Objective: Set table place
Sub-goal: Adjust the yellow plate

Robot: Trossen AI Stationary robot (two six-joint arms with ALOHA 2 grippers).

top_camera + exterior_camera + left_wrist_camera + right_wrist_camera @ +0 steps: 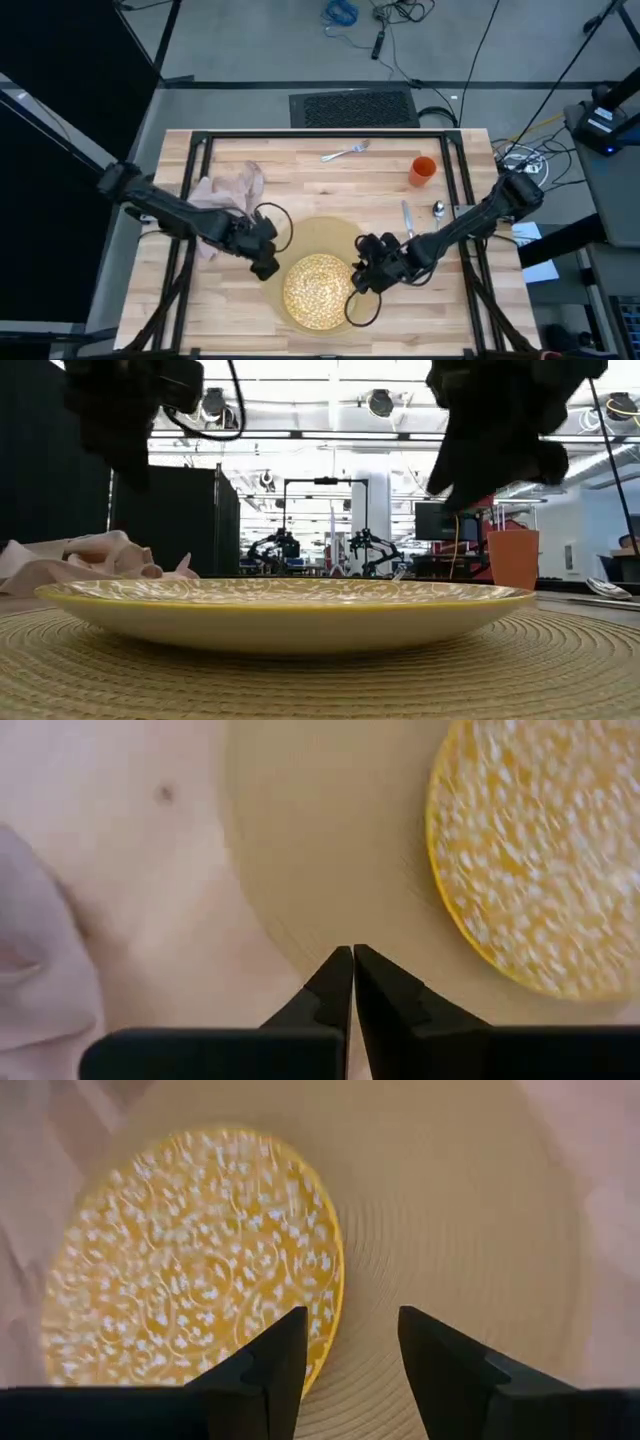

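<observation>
Place setting is partly built: yellow plate [318, 291] sits on the tan placemat [318, 240], off-centre toward the mat's near edge, both on the table [300, 160].

Rest of the items relative to the plate:
- napkin [225, 200]: bunched up on the left-arm side, off the mat
- fork [345, 152]: well apart, toward the far edge
- orange cup [422, 171]: far-right side, upright
- knife [407, 219] and spoon [438, 209]: side by side on the right, just off the mat

Left gripper [353, 975]: fingers pressed together, holding nothing, hovering over the mat's left rim just beside the plate. Napkin lies close behind it.

Right gripper [350, 1342]: fingers apart, empty, above the mat just beside the plate's right edge.

My read: plate step looks done; cutlery, napkin and cup not yet placed. Likely next move is the right arm going for the knife or spoon, which means a low, flat pinch on thin metal. Alternatively, left opens up and takes the napkin.
</observation>
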